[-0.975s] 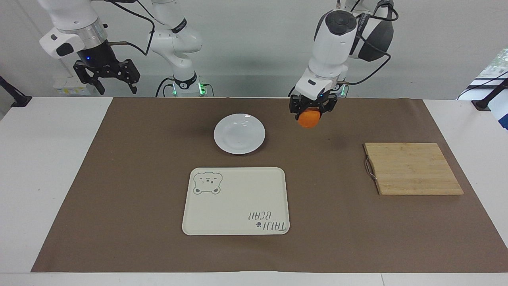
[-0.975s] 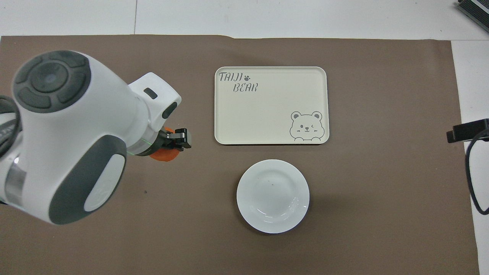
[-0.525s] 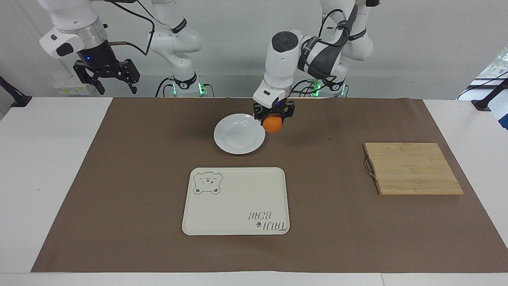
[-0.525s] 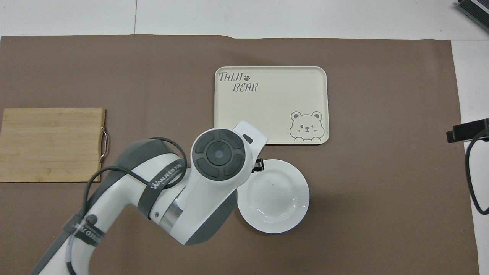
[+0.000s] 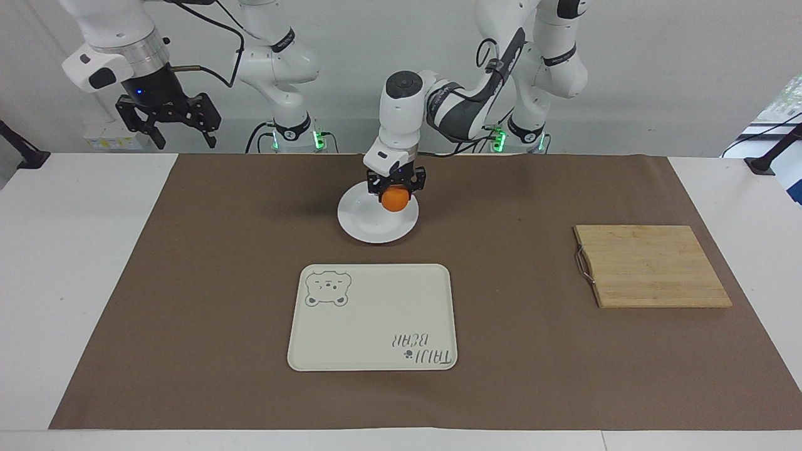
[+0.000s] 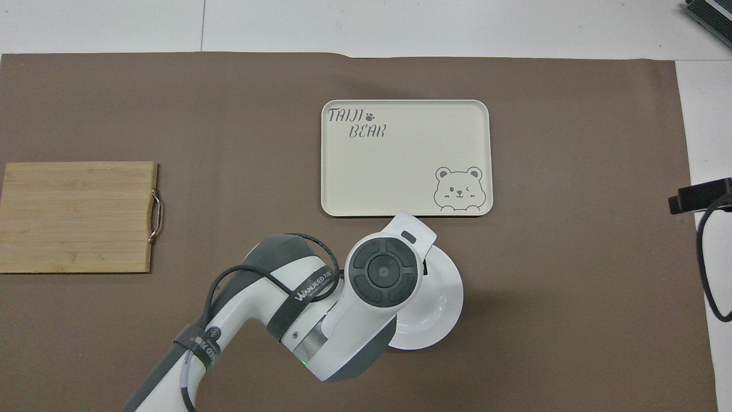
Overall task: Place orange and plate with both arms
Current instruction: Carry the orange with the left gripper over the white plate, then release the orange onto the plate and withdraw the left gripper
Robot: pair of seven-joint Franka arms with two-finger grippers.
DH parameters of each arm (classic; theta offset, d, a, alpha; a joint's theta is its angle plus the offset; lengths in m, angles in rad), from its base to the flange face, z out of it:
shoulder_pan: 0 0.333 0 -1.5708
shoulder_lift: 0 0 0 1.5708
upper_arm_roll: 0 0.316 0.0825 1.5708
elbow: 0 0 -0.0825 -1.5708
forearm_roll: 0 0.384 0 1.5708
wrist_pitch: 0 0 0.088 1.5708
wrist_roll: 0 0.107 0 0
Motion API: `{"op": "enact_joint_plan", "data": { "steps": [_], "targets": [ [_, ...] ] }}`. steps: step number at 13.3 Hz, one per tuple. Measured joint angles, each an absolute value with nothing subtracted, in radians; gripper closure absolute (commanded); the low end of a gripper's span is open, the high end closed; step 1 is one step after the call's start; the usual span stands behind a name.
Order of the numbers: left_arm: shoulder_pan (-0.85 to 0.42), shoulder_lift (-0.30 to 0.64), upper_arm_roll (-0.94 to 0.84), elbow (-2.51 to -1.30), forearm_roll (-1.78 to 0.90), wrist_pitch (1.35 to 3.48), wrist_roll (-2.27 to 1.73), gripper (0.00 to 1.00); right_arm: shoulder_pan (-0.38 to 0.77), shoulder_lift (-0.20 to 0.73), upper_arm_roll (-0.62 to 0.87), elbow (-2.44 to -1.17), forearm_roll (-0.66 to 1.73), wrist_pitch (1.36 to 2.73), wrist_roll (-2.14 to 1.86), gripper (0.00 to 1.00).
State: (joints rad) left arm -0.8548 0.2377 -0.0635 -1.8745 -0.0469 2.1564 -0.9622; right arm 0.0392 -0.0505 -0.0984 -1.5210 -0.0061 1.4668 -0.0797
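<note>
Brown mat covered the white table (image 5: pixel 75 263). Nearest the robots: the plate (image 5: pixel 366 225), white and glossy, flat on the mat. Left gripper (image 5: pixel 396 188) hung over the plate, clamped on the orange (image 5: pixel 395 200); fruit looked clear of the dish, not yet set down. In the overhead view the left arm's wrist hid both gripper and orange; only part of the plate (image 6: pixel 443 297) showed. Right gripper (image 5: pixel 168 119) waited high over the right arm's end of the table, fingers apart, empty.

Next out: cream bear tray (image 5: pixel 376 316), just beside the plate, farther from the robots. Wooden board (image 5: pixel 651 266) sat well apart, toward the left arm's end.

Handling guess: orange is light, firm, round, so it'll roll unless released low over the sunken centre. Plate is stiff, slick, breakable; only sensible hold is a pinch on the rim.
</note>
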Motion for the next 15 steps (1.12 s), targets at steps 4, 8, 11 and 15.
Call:
{"op": "enact_joint_plan", "data": {
  "steps": [4, 8, 11, 15],
  "targets": [
    [-0.939, 0.326, -0.063, -1.882, -0.038, 2.214, -1.052, 0.76, 0.039, -0.051, -0.098, -1.521, -0.006, 1.462, -0.080, 0.00],
    [-0.951, 0.363, -0.058, -1.883, -0.035, 2.241, -1.064, 0.00, 0.039, -0.051, -0.099, -1.521, -0.006, 1.459, -0.080, 0.00],
    [-0.947, 0.350, -0.042, -1.877, -0.026, 2.241, -1.065, 0.00, 0.041, -0.051, -0.098, -1.521, -0.006, 1.469, -0.079, 0.00],
    [-0.834, 0.234, -0.026, -1.861, -0.021, 2.171, -0.995, 0.00, 0.043, -0.053, -0.098, -1.536, 0.001, 1.477, -0.079, 0.00]
  ]
}}
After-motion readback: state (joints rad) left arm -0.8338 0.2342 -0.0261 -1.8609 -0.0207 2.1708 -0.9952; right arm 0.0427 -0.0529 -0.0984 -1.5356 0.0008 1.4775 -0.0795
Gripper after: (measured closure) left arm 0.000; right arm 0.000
